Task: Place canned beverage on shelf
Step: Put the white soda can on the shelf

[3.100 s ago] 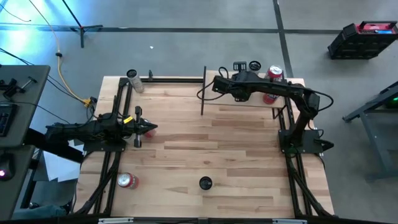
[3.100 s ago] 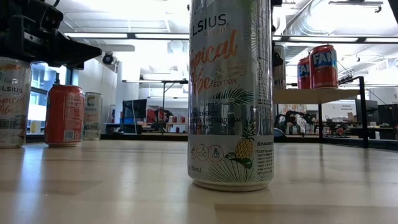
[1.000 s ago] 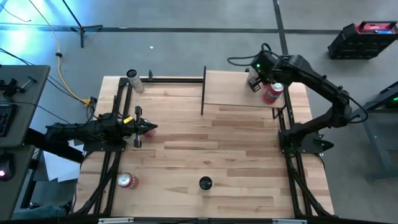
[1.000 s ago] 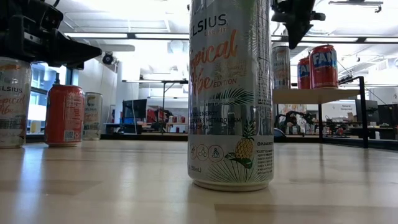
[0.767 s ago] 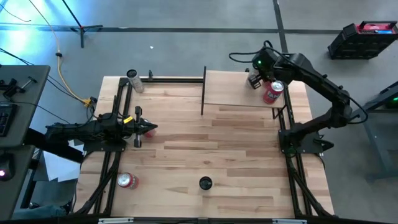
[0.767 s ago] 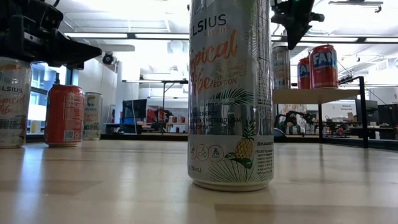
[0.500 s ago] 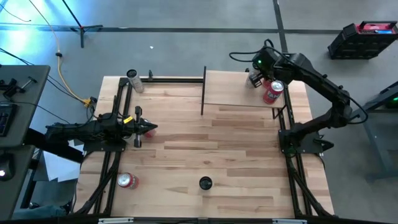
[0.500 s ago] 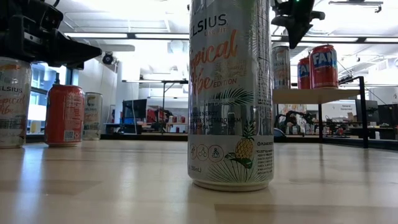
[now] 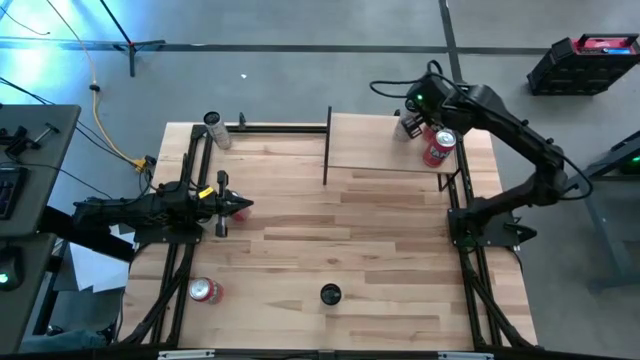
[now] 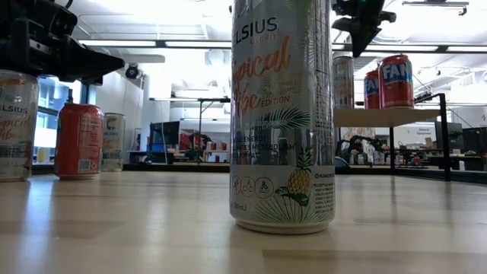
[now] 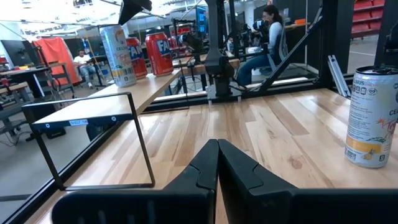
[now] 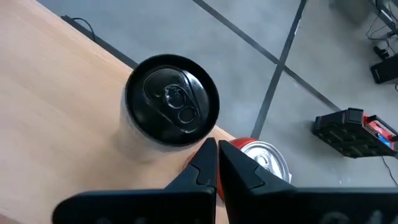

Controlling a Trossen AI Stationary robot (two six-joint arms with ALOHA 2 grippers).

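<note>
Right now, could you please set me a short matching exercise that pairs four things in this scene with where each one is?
Things:
1. right gripper
2. left gripper
3. red can with silver top
4. tall pineapple-print can

Places:
A. on the tabletop, close in front of the low camera
B. above the black-topped can on the shelf
C. over the tabletop's left side, away from the shelf
D. on the shelf's right end

Pairs: 1-B, 2-C, 3-D, 4-A
</note>
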